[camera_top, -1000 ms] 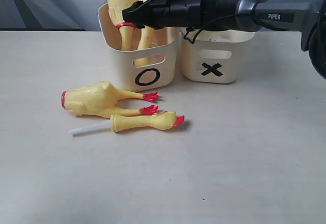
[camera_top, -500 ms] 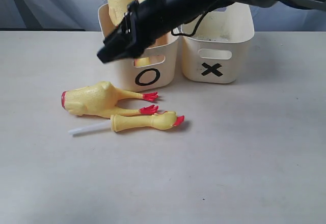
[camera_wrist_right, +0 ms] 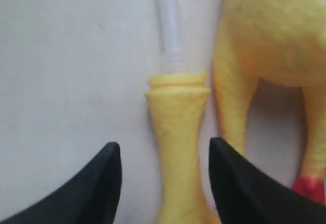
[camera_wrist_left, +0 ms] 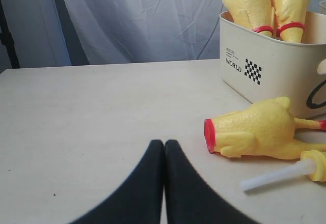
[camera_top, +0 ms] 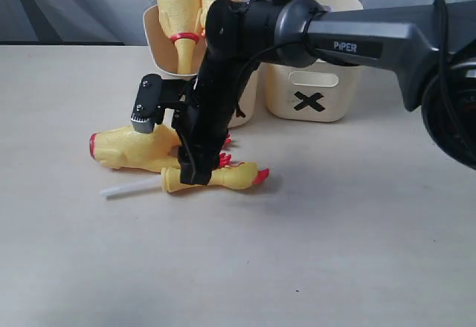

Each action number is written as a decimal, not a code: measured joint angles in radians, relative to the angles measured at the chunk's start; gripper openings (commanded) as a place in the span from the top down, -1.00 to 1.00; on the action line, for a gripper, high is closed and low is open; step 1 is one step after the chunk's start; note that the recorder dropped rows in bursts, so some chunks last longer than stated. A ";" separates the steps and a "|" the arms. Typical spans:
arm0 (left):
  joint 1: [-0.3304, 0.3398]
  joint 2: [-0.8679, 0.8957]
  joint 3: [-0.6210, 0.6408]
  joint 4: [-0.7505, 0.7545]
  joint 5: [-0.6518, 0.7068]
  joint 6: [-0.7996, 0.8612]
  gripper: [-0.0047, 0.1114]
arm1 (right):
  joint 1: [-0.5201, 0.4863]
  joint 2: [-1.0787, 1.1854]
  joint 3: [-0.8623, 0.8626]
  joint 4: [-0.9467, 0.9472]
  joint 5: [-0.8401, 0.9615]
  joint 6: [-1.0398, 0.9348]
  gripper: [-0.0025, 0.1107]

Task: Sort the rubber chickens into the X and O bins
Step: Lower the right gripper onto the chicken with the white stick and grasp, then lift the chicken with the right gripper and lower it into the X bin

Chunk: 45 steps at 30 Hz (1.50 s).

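Two long yellow rubber chickens (camera_top: pixel 186 7) stand feet-up in the O bin (camera_top: pixel 158 41), whose mark my right arm hides. The X bin (camera_top: pixel 327 82) is beside it on the right. On the table lie a headless chicken body (camera_top: pixel 130 149) and a neck-and-head piece (camera_top: pixel 234 177) with a white tube (camera_top: pixel 126 188). My right gripper (camera_top: pixel 192 175) is open, pointing down, its fingers on either side of the neck piece (camera_wrist_right: pixel 178 132). My left gripper (camera_wrist_left: pixel 164 143) is shut and empty, well above the table, a short way from the body (camera_wrist_left: pixel 254 132).
A pale curtain (camera_wrist_left: pixel 137 20) hangs behind the table. The right arm's black link (camera_top: pixel 357 33) stretches across in front of both bins. The body's red feet (camera_wrist_right: pixel 310 188) lie close to the right gripper's finger.
My right arm has swung down from above the O bin to the table. Its gripper now straddles the neck piece. The chickens and bins have not moved.
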 measured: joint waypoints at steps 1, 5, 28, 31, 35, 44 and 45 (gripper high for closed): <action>0.000 0.000 0.000 0.000 0.000 0.000 0.92 | 0.002 0.008 0.000 -0.010 -0.021 0.016 0.07; 0.000 0.000 0.000 0.000 0.000 0.000 0.92 | 0.002 0.056 0.000 -0.038 -0.105 0.053 0.07; 0.000 0.000 0.000 0.000 0.000 0.000 0.92 | 0.004 0.002 0.002 0.048 0.171 0.065 0.62; 0.000 0.000 0.000 0.000 0.000 0.000 0.92 | 0.004 -0.114 0.002 0.098 0.181 0.065 0.62; 0.000 0.000 0.000 0.000 0.000 0.000 0.92 | -0.036 -0.278 0.002 0.140 0.029 0.058 0.62; 0.000 0.000 0.000 0.000 0.000 0.000 0.92 | -0.374 -0.374 0.002 0.352 -0.397 0.258 0.62; 0.000 0.000 0.000 0.000 0.000 0.000 0.92 | -0.396 -0.367 0.002 0.355 -0.416 0.275 0.62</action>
